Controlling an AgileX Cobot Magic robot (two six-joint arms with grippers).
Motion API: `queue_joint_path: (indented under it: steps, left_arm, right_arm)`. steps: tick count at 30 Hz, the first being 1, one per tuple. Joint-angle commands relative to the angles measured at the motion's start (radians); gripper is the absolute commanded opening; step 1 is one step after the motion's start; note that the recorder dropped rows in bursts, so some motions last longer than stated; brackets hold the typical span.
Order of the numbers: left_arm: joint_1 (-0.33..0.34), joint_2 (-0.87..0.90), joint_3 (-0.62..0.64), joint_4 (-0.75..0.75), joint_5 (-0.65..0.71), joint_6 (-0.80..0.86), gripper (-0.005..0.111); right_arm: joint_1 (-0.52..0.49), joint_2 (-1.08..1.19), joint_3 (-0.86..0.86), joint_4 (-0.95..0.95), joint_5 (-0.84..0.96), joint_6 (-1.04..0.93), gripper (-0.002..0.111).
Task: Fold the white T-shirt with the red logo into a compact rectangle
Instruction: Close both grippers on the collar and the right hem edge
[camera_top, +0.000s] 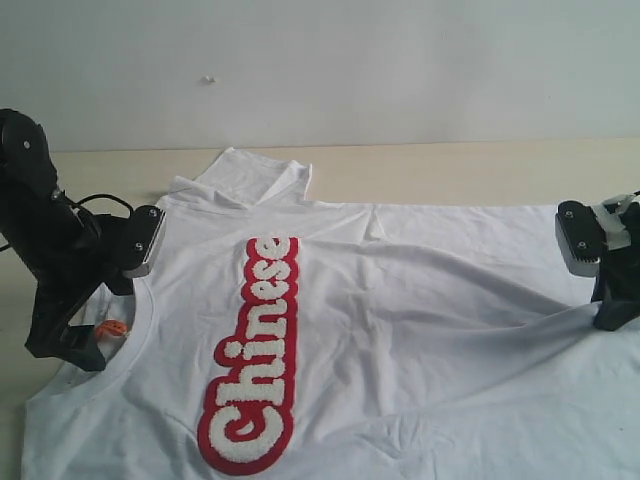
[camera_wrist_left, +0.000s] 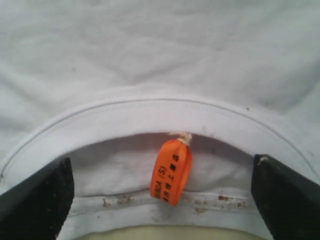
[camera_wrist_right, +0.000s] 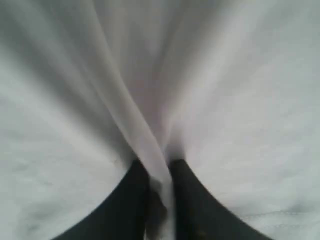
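The white T-shirt (camera_top: 400, 330) lies spread on the bench (camera_top: 450, 170), chest up, its collar (camera_wrist_left: 150, 112) toward the left edge and one sleeve bunched toward the far edge; the red logo (camera_top: 255, 360) runs along the chest; my left gripper (camera_wrist_left: 162, 195) stands released, fingers wide either side of the collar's orange tag (camera_wrist_left: 171, 171); my right gripper (camera_wrist_right: 157, 170), by the right edge, is clenched on a raised ridge of the shirt's cloth.

Soft even light, faint shadows; ext. view hazy, left wrist sharp-ish, right wrist v. blurred.
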Motion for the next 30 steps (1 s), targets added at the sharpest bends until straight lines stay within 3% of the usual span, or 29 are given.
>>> queue_joint_path:
  steps: [1, 8, 15, 23, 25, 27, 30]
  left_arm:
    - [0.000, 0.000, 0.002, -0.016, 0.002, 0.004, 0.092]
    - [0.000, 0.000, 0.002, -0.086, 0.028, 0.004, 0.092]
    - [0.000, 0.052, 0.002, 0.027, 0.023, -0.001, 0.092]
    - [0.000, 0.097, 0.000, 0.030, -0.074, -0.007, 0.091]
    - [0.000, 0.107, 0.000, 0.047, -0.053, -0.007, 0.086]
    - [0.000, 0.119, 0.000, 0.077, -0.046, -0.026, 0.072]
    - [0.000, 0.124, 0.000, 0.088, -0.060, -0.064, 0.025]
  right_arm:
    - [-0.005, 0.048, 0.019, -0.016, 0.015, 0.019, 0.004]
    - [-0.005, 0.048, 0.019, -0.034, 0.006, 0.041, 0.000]
    - [-0.005, 0.048, 0.019, -0.034, 0.008, 0.043, 0.000]
    - [-0.005, 0.048, 0.019, -0.034, 0.010, 0.046, 0.000]
    - [-0.005, 0.048, 0.019, -0.034, 0.010, 0.046, 0.000]
    - [-0.005, 0.048, 0.019, -0.034, 0.010, 0.050, 0.000]
    - [-0.005, 0.048, 0.019, -0.034, 0.010, 0.050, 0.000]
